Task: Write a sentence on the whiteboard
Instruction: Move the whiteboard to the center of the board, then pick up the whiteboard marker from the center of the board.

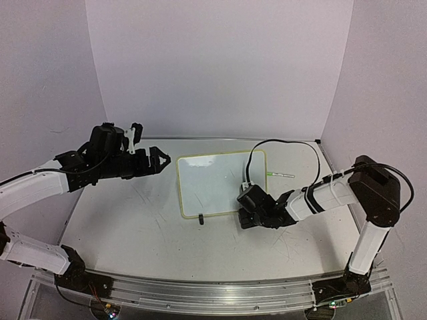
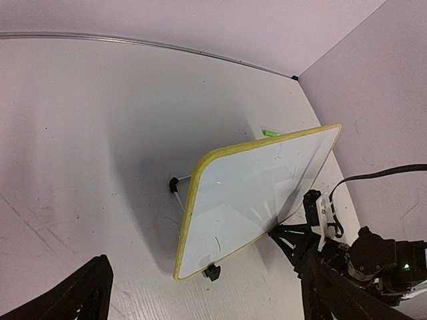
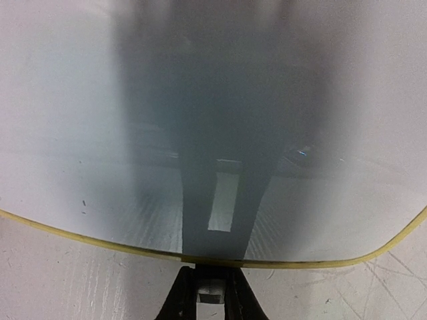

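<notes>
The whiteboard (image 1: 213, 183) stands tilted on the table, white with a pale yellow rim and a black clip foot (image 1: 200, 219). It also shows in the left wrist view (image 2: 260, 193) and fills the right wrist view (image 3: 200, 100). Its face looks blank apart from a small dark mark; no green sentence is visible. My right gripper (image 1: 244, 212) sits low at the board's near right edge, its fingers (image 3: 183, 293) pinched close together on the rim where the second foot would be. My left gripper (image 1: 160, 160) hangs open and empty in the air left of the board.
A green marker (image 1: 280, 175) lies on the table beyond the board's right side, also visible as a green tip in the left wrist view (image 2: 269, 133). The right arm's black cable arcs over the board's right corner. Grey walls enclose the table.
</notes>
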`<state>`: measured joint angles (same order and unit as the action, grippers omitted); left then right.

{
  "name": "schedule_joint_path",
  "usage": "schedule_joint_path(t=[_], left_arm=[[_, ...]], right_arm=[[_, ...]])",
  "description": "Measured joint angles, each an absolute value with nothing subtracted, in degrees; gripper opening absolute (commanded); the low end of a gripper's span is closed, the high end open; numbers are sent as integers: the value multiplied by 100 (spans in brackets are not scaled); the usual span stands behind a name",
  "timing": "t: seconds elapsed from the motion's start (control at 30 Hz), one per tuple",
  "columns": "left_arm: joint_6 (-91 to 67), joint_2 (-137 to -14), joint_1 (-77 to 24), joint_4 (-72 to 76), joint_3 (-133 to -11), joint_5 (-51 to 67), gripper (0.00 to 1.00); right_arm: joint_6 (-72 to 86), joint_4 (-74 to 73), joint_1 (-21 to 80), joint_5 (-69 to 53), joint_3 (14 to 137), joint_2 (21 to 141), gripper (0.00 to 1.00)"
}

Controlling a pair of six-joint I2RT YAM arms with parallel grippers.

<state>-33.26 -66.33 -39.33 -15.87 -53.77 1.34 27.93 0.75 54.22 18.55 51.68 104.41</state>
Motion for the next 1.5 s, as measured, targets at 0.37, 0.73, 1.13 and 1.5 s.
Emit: schedule_joint_path(t=[0.37, 0.73, 1.13, 1.5], left_arm=[[-3294, -6736, -3933, -1595, -5466, 3, 99], [-3122, -7064, -3933, -1600, -6085, -544, 99], [-2862, -7229, -3933, -1652, -6342, -927, 99], [-2565, -7229, -3933, -1779, -6424, -1056, 99]], right_arm=[[2873, -537, 5679, 1695, 5146, 9288, 74], [2719, -939, 4448, 2208, 5112, 6515, 93], [4094, -1554, 1837, 1343, 7630, 9493, 96], [6414, -3464, 1615, 786, 10006, 12183, 82]])
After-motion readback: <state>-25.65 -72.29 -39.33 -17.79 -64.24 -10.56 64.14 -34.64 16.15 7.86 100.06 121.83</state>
